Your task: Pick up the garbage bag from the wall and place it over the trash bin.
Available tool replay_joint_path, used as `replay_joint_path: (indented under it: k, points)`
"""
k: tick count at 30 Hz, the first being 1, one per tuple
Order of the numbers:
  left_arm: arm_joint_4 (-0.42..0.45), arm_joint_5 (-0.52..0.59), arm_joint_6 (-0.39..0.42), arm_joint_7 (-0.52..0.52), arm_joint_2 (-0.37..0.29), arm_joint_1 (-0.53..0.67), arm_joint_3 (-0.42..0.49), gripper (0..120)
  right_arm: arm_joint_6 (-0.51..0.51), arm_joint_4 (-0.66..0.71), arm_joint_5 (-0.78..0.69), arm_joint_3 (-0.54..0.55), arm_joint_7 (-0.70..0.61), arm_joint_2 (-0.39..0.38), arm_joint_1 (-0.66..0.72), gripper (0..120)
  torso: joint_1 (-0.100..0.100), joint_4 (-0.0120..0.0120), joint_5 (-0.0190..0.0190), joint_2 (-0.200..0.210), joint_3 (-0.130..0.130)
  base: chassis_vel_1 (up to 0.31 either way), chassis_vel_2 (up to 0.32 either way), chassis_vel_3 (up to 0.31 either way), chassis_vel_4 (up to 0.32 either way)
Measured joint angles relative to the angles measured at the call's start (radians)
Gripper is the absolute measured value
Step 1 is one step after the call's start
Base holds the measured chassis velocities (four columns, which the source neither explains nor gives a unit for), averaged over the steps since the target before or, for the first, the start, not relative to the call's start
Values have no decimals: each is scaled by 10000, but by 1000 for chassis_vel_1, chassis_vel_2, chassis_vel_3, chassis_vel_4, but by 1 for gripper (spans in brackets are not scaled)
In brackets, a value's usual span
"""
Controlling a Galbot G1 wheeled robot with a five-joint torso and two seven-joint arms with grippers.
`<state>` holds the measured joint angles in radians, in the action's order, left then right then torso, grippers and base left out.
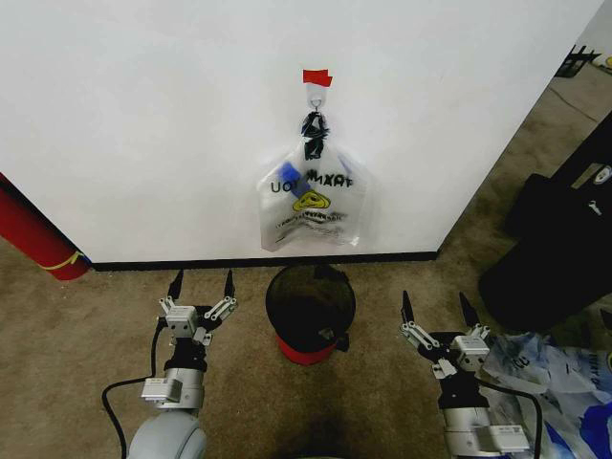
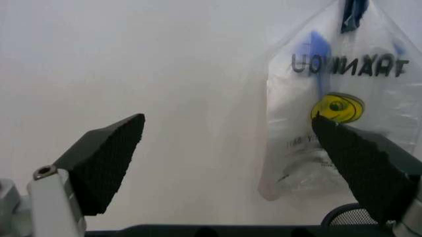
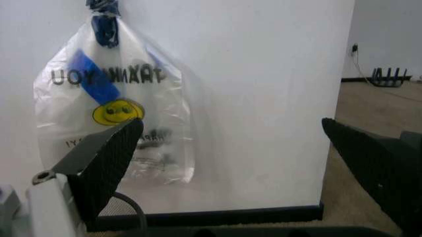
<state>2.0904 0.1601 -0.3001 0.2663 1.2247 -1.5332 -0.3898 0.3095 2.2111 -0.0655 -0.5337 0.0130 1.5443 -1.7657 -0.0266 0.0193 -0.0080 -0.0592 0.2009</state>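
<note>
both open-jawed grippers, left gripper and right gripper, flank the small black mesh trash bin, while the thin see-through garbage bag hangs on the white wall hook untouched, so reaching up to grasp it seems next.

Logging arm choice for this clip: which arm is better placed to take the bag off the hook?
Hard to call. Garbage bag hangs centred above the trash bin; left tool and right tool flank it, both open. Left sits nearer the wall.

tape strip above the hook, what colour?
Red. The tape strip sits on the white wall just above the hook; head view shows it best.
</note>
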Motion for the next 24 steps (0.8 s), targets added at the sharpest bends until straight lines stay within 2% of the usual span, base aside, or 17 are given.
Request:
replay_joint_path:
  k: [24]
  points:
    - [92, -68, -223, 64, 56, -358, -178, 100, -254, -846, -259, 448, 58, -425, 1131, 100, 0, 0, 0, 0, 0, 0, 0, 0, 0]
